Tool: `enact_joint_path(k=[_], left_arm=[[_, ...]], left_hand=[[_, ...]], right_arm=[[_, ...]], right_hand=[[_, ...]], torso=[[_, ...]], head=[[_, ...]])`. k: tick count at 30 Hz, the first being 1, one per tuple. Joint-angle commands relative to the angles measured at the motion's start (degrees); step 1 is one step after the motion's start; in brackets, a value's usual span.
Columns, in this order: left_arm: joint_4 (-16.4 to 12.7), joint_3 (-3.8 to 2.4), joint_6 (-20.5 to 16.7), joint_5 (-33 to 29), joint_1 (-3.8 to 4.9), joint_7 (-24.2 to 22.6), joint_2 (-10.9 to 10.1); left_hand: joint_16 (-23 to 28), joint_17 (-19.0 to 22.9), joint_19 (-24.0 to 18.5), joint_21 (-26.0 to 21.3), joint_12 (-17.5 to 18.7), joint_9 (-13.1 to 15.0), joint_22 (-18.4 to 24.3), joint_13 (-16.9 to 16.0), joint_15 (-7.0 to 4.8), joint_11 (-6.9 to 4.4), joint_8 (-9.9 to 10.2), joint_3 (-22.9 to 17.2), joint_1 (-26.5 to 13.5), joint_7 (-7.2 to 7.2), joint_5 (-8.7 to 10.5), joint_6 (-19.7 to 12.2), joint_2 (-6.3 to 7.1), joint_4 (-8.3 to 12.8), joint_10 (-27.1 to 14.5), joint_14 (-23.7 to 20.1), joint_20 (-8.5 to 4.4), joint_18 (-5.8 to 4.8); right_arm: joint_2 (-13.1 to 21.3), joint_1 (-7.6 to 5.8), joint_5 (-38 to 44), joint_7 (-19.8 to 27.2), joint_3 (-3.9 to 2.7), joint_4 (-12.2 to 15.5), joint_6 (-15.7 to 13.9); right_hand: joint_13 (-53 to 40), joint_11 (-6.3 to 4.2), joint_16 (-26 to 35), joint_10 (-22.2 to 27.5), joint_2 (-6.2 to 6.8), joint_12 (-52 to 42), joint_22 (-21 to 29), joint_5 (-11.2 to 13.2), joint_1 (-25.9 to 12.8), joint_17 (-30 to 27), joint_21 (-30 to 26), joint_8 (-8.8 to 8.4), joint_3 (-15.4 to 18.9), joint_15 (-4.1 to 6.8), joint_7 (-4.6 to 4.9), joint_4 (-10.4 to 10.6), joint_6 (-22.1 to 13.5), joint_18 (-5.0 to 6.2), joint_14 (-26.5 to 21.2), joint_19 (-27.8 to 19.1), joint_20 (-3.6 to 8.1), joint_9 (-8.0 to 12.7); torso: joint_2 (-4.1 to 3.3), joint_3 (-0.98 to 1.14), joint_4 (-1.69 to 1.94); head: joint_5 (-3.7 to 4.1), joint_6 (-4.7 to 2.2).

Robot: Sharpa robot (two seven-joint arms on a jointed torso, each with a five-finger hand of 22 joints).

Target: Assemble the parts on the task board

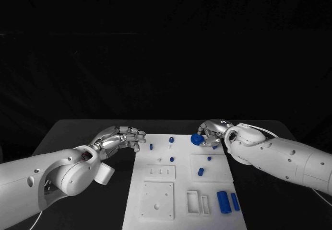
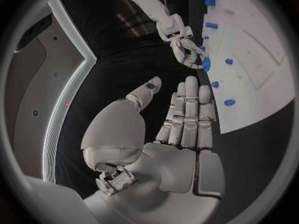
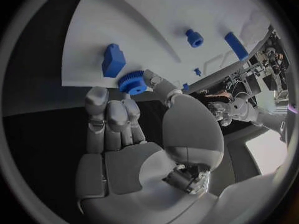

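Right hand (image 1: 211,130) is low over the far right corner of the task board (image 1: 181,191), closing on a small blue toothed gear (image 3: 132,81) with thumb and fingertips, other fingers curled. Left hand (image 1: 123,139) is sitting just off the board's left edge, holding nothing, its fingers straight and side by side, thumb apart. Board is flat white plastic with rectangular recesses; blue pegs and blocks are lying scattered on it.
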State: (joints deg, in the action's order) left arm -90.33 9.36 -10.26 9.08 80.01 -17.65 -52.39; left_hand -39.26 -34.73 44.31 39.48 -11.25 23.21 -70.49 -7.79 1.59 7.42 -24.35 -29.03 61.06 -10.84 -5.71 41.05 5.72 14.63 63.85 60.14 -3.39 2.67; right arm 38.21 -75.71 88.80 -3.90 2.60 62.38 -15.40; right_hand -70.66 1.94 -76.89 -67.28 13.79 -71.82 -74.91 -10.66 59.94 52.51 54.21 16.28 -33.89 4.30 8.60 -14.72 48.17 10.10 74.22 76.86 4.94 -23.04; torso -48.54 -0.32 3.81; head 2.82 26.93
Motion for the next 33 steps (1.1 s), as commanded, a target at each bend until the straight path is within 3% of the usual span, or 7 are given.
enact_joint_path(k=[1, 12, 20, 22, 25, 30, 33], left_arm=[[0.0, -0.03, 0.9, 0.1, 0.05, -0.5, 0.2], [0.0, -0.03, 0.9, 0.1, 0.05, -0.4, 0.1], [0.2, -0.03, 1.0, 0.1, 0.05, -0.3, 0.3], [0.2, -0.03, 1.0, 0.1, 0.05, -0.3, 0.3], [0.2, -0.03, 1.0, 0.1, 0.05, -0.3, 0.2], [0.2, -0.03, 1.0, 0.1, 0.05, -0.2, 0.3], [0.2, -0.02, 1.0, 0.1, 0.05, -0.2, 0.3]], left_hand=[[-0.1, 0.1, -0.1, 0.3, 0.2, 0.1, 0.1, 0.1, 0.03, 0.03, 0.2, -0.2, 0.3, -0.69, 0.05, -0.5, 0.09, 0.2, -0.5, -0.2, -0.43, 0.58], [-0.1, 0.1, -0.2, 0.4, 0.3, 0.1, 0.1, 0.1, 0.04, 0.04, 0.2, -0.2, 0.3, -0.70, 0.04, -0.5, 0.11, 0.3, -0.6, -0.3, -0.44, 0.55], [-0.1, 0.1, -0.2, 0.4, 0.3, 0.1, 0.1, 0.1, 0.05, 0.06, 0.2, -0.2, 0.4, -0.71, 0.02, -0.5, 0.13, 0.3, -0.6, -0.3, -0.45, 0.52], [-0.1, 0.1, -0.2, 0.4, 0.3, 0.1, 0.1, 0.1, 0.05, 0.06, 0.2, -0.3, 0.4, -0.71, 0.02, -0.5, 0.14, 0.3, -0.6, -0.3, -0.46, 0.52], [-0.1, 0.1, -0.2, 0.4, 0.3, 0.1, 0.1, 0.1, 0.05, 0.06, 0.2, -0.3, 0.4, -0.71, 0.02, -0.6, 0.14, 0.3, -0.6, -0.3, -0.46, 0.51], [-0.1, 0.1, -0.2, 0.4, 0.3, 0.1, 0.1, 0.1, 0.06, 0.07, 0.2, -0.3, 0.4, -0.72, 0.02, -0.6, 0.14, 0.3, -0.6, -0.3, -0.46, 0.50], [-0.1, 0.1, -0.2, 0.4, 0.3, 0.1, 0.1, 0.1, 0.06, 0.07, 0.2, -0.3, 0.4, -0.72, 0.02, -0.6, 0.14, 0.4, -0.6, -0.3, -0.46, 0.49]], right_arm=[[-0.1, 0.09, -1.9, 1.0, 0.00, -0.2, 1.1], [-0.2, 0.09, -3.9, 1.2, 0.00, -0.5, 2.5], [-0.3, 0.09, -5.2, 0.8, 0.00, -0.5, 4.2], [-0.4, 0.09, -5.2, 0.6, 0.00, -0.5, 3.9], [-0.6, 0.09, -4.3, -0.2, 0.00, -0.3, 2.4], [-0.9, 0.09, -1.3, -1.5, 0.00, 0.2, 0.8], [-1.0, 0.09, 1.3, -2.6, 0.00, 0.7, 0.2]], right_hand=[[-0.2, -0.07, -0.2, -0.6, -0.69, -0.5, -1.4, -0.2, -0.3, 0.1, 0.3, 0.32, -0.2, 0.15, -0.20, 0.4, 0.3, 4.90, -0.4, 0.1, 0.47, -0.1], [-0.9, -0.35, -0.1, -1.4, -2.16, -1.4, -1.3, 0.6, -1.1, 0.7, 1.2, 0.73, -1.0, 0.42, -0.48, 1.6, 1.0, 4.90, -0.4, -0.4, 0.52, -0.3], [-1.3, -0.30, 0.0, -1.8, -2.48, -2.0, -1.3, -1.8, -3.7, 1.3, 2.0, 0.93, 0.1, 0.37, -0.44, 2.8, 1.3, 4.90, -0.3, -0.7, 0.62, -0.5], [-1.4, -0.24, -0.1, -1.9, -2.51, -2.3, -1.3, -3.3, -4.9, 1.5, 2.3, 1.03, 1.1, 0.33, -0.38, 3.0, 1.4, 4.90, -0.3, -0.8, 0.67, -0.5], [-1.5, -0.21, -0.1, -2.0, -2.65, -2.4, -1.3, -3.7, -5.5, 1.6, 2.5, 1.20, 1.7, 0.30, -0.35, 3.0, 1.7, 4.90, -0.3, -0.9, 0.76, -0.6], [-1.7, -0.37, 0.0, -2.4, -2.78, -2.8, -1.2, -2.2, -5.3, 1.9, 2.8, 1.49, 1.9, 0.43, -0.52, 2.7, 2.3, 4.90, -0.2, -1.0, 1.00, -0.8], [-1.8, -0.71, 0.1, -2.8, -2.08, -3.0, -1.1, -0.9, -5.5, 2.1, 2.9, 2.10, 1.9, 0.74, -0.91, 2.9, 3.4, 4.90, -0.2, -1.1, 1.06, -1.2]], torso=[[0.03, -0.02, 0.14], [0.00, -0.03, -0.04], [-0.02, 0.01, 0.03], [-0.02, -0.01, 0.05], [-0.03, 0.02, 0.00], [-0.03, 0.05, -0.03], [-0.03, 0.03, -0.02]], head=[[0.07, 0.05], [-0.08, 0.33], [-0.08, 0.32], [-0.06, 0.36], [-0.11, 0.40], [-0.09, 0.38], [-0.05, 0.33]])
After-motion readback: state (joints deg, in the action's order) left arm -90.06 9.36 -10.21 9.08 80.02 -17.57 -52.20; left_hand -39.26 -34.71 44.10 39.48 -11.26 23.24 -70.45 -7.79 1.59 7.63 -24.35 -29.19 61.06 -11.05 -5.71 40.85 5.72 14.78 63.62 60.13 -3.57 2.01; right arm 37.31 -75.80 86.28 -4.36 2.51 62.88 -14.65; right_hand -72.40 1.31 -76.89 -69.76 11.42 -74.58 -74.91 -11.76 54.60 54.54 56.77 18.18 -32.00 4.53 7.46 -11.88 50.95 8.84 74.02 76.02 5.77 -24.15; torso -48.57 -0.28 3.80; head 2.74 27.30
